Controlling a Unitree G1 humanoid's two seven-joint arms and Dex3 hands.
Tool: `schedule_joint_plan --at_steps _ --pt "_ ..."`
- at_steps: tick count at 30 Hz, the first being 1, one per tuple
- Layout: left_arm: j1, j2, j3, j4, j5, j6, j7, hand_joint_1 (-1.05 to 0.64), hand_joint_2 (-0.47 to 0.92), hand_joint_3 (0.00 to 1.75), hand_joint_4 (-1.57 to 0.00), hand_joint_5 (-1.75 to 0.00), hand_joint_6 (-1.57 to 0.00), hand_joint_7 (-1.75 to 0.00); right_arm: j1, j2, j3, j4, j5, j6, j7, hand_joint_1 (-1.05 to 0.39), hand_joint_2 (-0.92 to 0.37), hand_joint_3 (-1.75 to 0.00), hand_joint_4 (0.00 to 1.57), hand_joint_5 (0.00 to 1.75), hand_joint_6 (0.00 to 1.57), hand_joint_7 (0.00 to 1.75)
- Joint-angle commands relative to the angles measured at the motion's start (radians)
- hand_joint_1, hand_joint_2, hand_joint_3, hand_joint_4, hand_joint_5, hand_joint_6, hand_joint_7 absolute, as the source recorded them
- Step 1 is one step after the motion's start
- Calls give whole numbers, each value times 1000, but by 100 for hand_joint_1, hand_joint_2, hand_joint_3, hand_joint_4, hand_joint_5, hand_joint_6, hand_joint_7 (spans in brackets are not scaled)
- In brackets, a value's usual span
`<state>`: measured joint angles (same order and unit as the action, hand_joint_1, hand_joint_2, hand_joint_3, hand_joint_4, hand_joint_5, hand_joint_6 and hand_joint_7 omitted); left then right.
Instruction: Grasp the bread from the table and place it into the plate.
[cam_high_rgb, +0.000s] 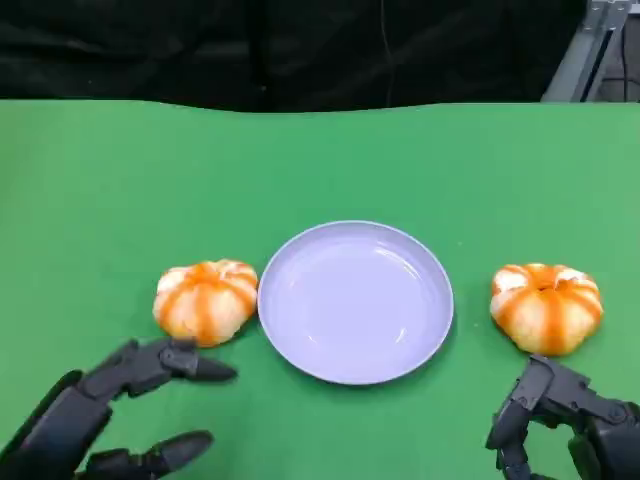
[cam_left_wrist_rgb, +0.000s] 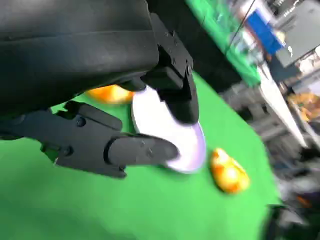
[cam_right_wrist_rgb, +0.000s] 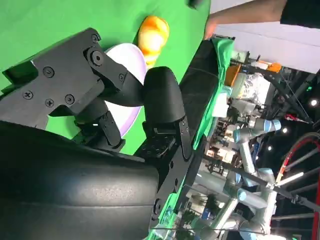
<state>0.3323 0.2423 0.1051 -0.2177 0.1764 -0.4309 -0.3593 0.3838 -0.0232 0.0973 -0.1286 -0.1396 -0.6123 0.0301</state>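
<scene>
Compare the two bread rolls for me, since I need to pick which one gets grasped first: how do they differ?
The left bread roll lies beside the plate, nearly touching its rim; the right bread roll sits clearly apart from it. The left hand has its fingers spread just below the left roll; the right hand sits below the right roll. Both are round, orange-and-white ridged rolls on the green table.

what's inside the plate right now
Nothing shows inside the plate: its lavender surface is bare in the head view. Both bread rolls, left and right, sit on the table beside it.
</scene>
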Motion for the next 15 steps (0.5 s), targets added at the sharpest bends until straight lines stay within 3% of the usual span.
schedule_joint_plan --at_steps 1,6,10,15 --pt "-10 -4 -7 4 339 -140 262 -83 85 1 -1 -13 -32 -17 -2 -4 -4 -9 -2 14 -9 -12 -50 -121 84 175 75 157" --pt "-84 27 -58 -18 711 -87 463 -91 85 1 0 -19 -36 -4 -13 -13 -9 9 6 2 -3 -13 -50 -122 83 175 75 158" --pt "-137 19 -111 -53 845 42 456 -92 83 0 0 -21 -34 -2 -12 -13 -12 7 1 8 -5 -13 -50 -123 83 175 75 158" --pt "-237 28 -181 26 920 164 470 -91 84 1 0 -31 -31 0 -18 -12 -10 16 10 5 -2 -12 -49 -123 83 175 75 158"
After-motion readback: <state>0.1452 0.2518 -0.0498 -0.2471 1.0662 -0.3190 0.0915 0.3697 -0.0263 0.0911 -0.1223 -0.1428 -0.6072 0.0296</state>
